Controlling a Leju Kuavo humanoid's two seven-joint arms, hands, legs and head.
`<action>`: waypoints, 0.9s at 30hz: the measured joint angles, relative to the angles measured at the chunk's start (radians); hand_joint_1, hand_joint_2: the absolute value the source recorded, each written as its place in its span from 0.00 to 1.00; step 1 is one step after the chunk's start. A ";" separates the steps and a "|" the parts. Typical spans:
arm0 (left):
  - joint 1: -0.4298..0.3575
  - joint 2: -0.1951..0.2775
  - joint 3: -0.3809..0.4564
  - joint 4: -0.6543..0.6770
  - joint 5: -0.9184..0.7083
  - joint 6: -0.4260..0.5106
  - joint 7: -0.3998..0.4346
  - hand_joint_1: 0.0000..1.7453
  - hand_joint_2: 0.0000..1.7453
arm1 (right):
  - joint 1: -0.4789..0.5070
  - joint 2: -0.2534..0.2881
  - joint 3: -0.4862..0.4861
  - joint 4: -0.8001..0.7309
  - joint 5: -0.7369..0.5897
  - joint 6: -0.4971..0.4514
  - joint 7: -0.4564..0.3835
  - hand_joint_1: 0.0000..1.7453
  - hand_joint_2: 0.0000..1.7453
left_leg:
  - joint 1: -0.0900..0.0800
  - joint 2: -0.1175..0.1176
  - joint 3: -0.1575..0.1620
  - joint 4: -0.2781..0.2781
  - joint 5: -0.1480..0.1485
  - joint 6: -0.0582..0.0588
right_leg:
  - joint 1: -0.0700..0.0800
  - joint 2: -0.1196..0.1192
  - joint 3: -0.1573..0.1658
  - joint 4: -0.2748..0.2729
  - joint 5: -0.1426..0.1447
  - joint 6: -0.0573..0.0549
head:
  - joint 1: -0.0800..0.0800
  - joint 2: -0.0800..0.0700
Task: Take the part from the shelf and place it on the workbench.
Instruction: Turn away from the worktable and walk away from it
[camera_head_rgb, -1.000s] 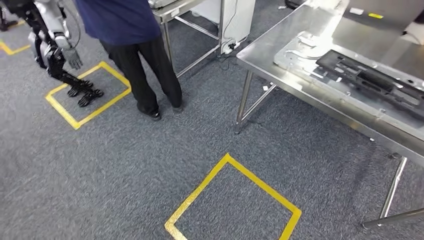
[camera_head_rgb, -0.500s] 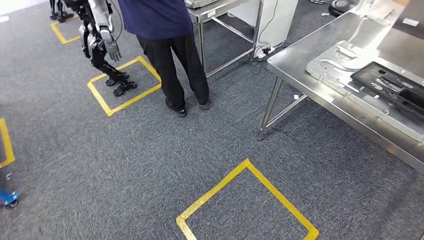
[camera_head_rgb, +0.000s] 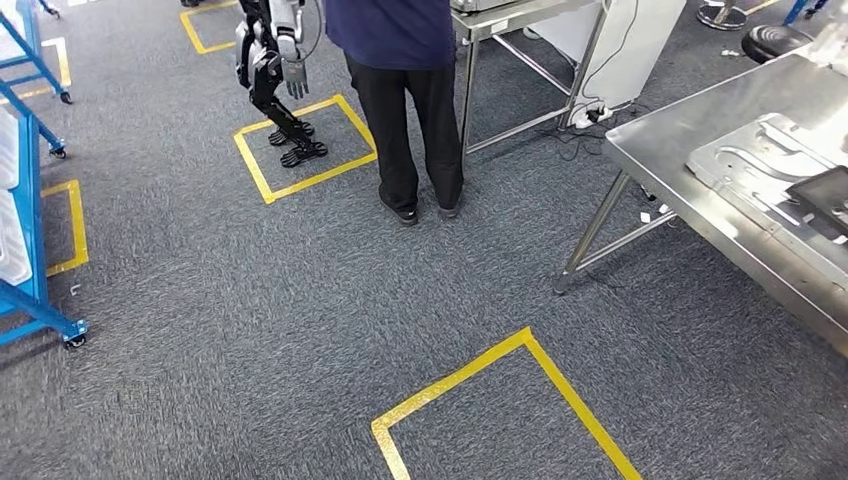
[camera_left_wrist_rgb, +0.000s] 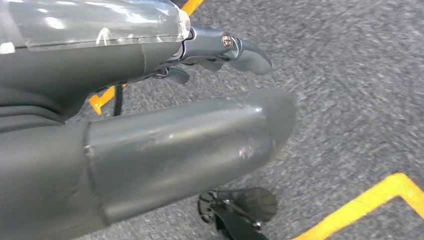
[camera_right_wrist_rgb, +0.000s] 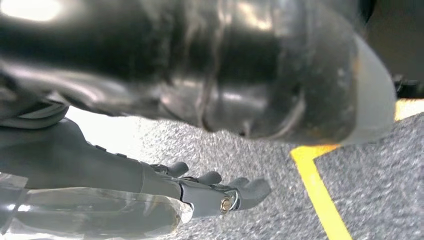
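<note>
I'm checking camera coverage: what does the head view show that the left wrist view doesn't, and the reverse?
Head view alone: a person standing by another robot, a steel workbench carrying a metal plate, and a blue rack. Left wrist view alone: the left hand close up, holding nothing, fingers extended. Both share the grey carpet and yellow floor tape.

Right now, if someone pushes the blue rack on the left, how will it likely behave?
The blue rack stands on small wheels, so it would probably roll, though the carpet may drag on them. Its thin tube frame suggests that it is fairly light for its size.
</note>
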 joint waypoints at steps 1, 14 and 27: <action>0.000 0.000 0.000 0.000 0.000 0.000 0.000 0.00 0.00 | 0.000 0.000 0.000 0.000 0.000 0.000 0.000 0.00 0.00 | 0.002 -0.005 0.002 -0.004 0.004 0.004 | -0.002 0.020 -0.004 0.012 -0.012 0.002 | 0.000 0.000; -0.003 -0.008 0.000 0.000 0.002 -0.004 0.004 0.00 0.00 | 0.002 -0.002 -0.003 0.000 0.004 -0.006 0.002 0.00 0.00 | 0.006 -0.147 -0.024 0.013 0.015 -0.012 | -0.008 0.191 -0.014 -0.002 0.012 -0.030 | 0.000 0.000; -0.007 -0.007 0.000 0.002 0.000 -0.003 0.006 0.00 0.00 | 0.007 -0.002 -0.006 0.000 0.006 -0.002 0.002 0.00 0.00 | 0.009 0.038 -0.010 0.011 0.010 -0.019 | 0.000 0.015 0.014 -0.003 -0.014 -0.013 | -0.002 0.000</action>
